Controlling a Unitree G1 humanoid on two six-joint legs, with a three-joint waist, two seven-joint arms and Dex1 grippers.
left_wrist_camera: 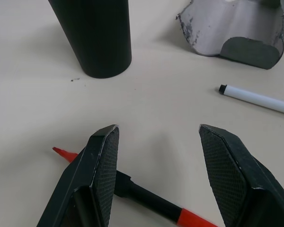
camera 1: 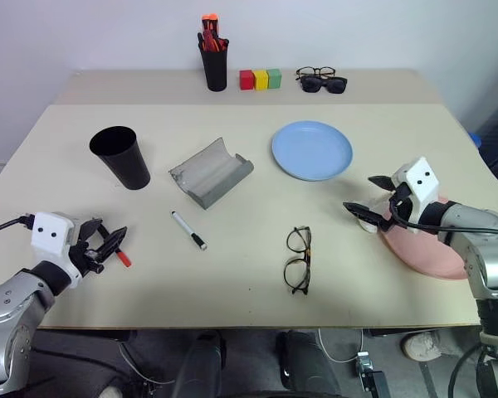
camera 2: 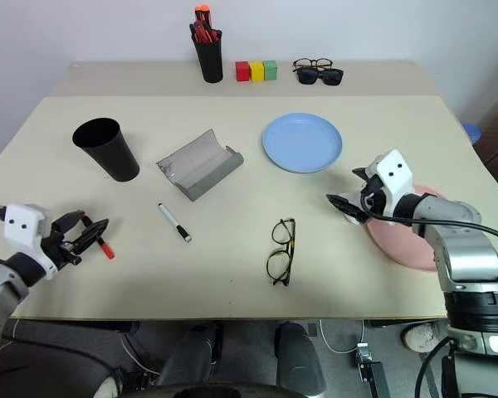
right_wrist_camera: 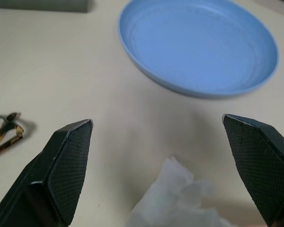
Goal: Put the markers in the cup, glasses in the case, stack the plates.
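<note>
My left gripper (camera 1: 108, 242) is open at the table's near left, its fingers on either side of the red-capped marker (left_wrist_camera: 146, 196), which lies flat on the table. The white marker (camera 1: 187, 230) lies to its right. The black cup (camera 1: 120, 157) stands upright behind them, beside the open grey case (camera 1: 210, 172). The glasses (camera 1: 298, 259) lie folded open near the front centre. My right gripper (camera 1: 367, 197) is open at the left rim of the pink plate (camera 1: 423, 249), pointing toward the blue plate (camera 1: 312, 149). A white crumpled scrap (right_wrist_camera: 175, 198) lies below its fingers.
At the back of the table stand a narrow black cup of red-orange pens (camera 1: 214, 58), three coloured blocks (camera 1: 260, 79), and sunglasses with another pair of eyeglasses (camera 1: 322, 80). The pink plate sits close to the table's right front edge.
</note>
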